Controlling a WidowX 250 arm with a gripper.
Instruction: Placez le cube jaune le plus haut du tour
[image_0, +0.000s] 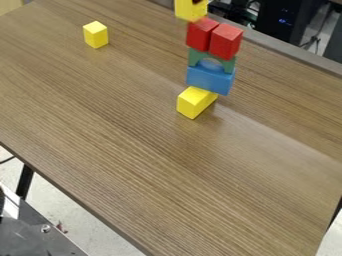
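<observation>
A dark bit of the claw (196, 1) at the top edge, pose unclear

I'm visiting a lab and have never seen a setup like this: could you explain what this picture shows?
The machine is a black robot arm for handling blocks. One fixed camera looks down at a slant on a wood-grain table. On it is a tower: yellow block lowest, then blue block, green arch and two red cubes. Highest is a yellow block; whether it is held, I can't tell. Another yellow cube sits apart.
</observation>
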